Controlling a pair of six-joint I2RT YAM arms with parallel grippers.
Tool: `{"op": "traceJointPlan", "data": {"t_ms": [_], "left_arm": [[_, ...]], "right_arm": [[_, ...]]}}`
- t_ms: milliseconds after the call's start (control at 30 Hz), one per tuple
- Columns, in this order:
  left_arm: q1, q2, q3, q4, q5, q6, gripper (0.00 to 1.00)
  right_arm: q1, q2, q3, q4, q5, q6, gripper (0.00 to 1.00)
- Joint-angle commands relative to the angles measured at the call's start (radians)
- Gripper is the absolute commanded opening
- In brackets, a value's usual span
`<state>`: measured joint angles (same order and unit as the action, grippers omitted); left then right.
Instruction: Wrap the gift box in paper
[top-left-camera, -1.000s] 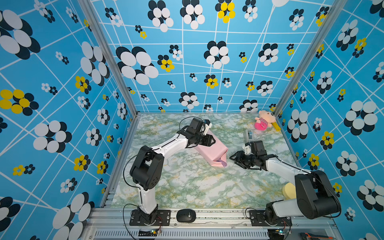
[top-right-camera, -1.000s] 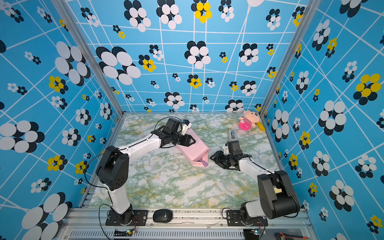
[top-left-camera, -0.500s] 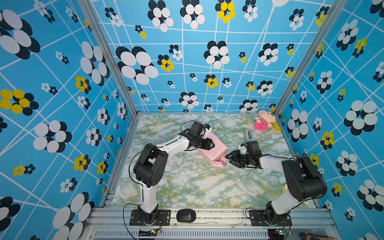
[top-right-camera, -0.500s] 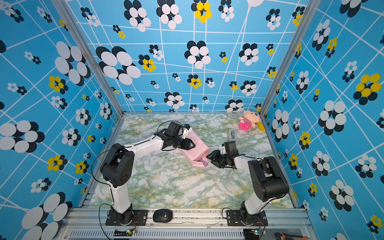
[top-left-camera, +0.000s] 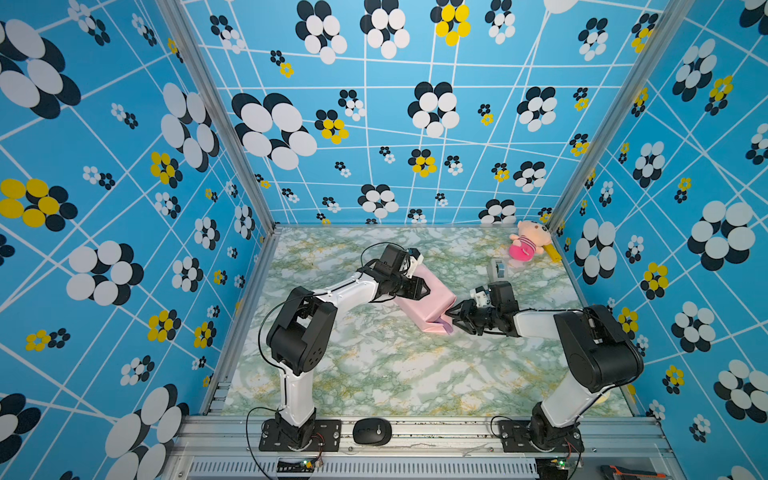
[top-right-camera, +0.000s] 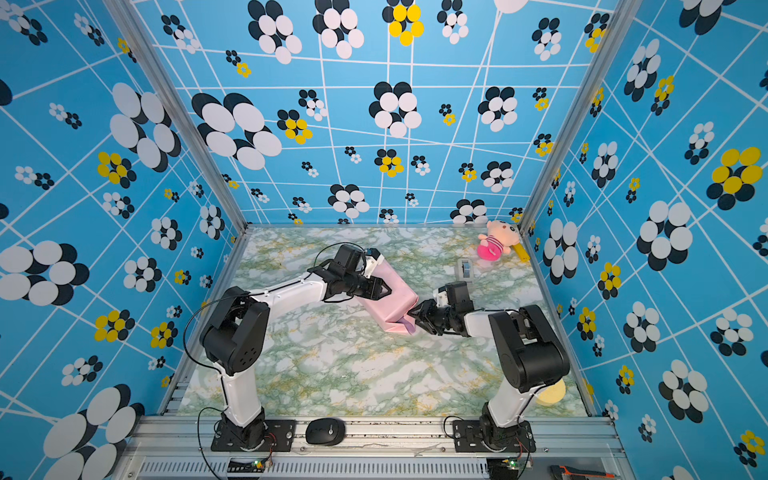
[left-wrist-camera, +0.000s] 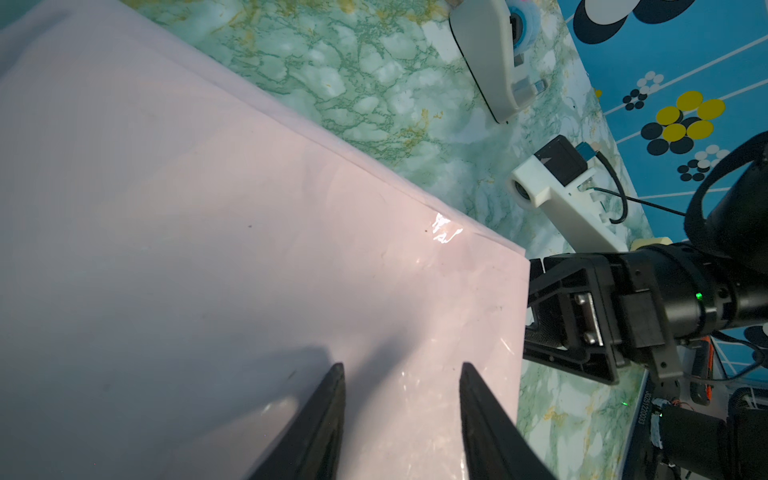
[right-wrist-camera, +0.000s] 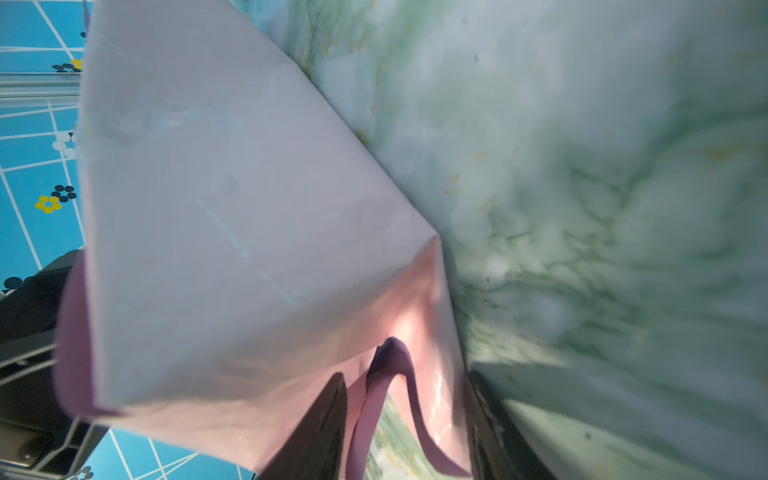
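Both top views: the paper (top-left-camera: 432, 297) is folded into a box-shaped pale pink parcel lying slantwise mid marble table (top-left-camera: 374, 374), with a lilac flap poking out its near end. The left gripper (top-left-camera: 420, 289) sits on top of it and the right gripper (top-left-camera: 451, 321) at the flap end.

Left wrist cam: smooth pink top with a shiny patch near one edge, fingers (left-wrist-camera: 328, 415) parted, gripping nothing.

Right wrist cam: fingers half apart around the lilac flap, can't tell if they're actually pinching it.

table (top-left-camera: 374, 374) carrying | paper (top-left-camera: 434, 297) lying at centre | tape dispenser (top-left-camera: 497, 269), plush toy (top-left-camera: 525, 245) sitting at 2 o'clock
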<state>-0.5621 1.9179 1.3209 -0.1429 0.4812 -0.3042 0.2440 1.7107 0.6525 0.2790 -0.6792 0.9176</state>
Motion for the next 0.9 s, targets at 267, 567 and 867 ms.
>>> {"op": "traceJointPlan", "data": {"t_ms": [267,567,867], "left_arm": [[0.007,0.017,-0.028,-0.005,0.011,-0.019,0.47],[0.007,0.03,-0.015,0.0,0.017,-0.026,0.47],[0.01,0.033,-0.019,0.007,0.017,-0.033,0.47]], "right_arm": [[0.011,0.042,0.008,0.091,-0.05,0.049,0.45],[0.012,0.026,-0.051,0.136,-0.075,0.086,0.4],[0.024,0.033,-0.096,0.213,-0.091,0.13,0.37]]}}
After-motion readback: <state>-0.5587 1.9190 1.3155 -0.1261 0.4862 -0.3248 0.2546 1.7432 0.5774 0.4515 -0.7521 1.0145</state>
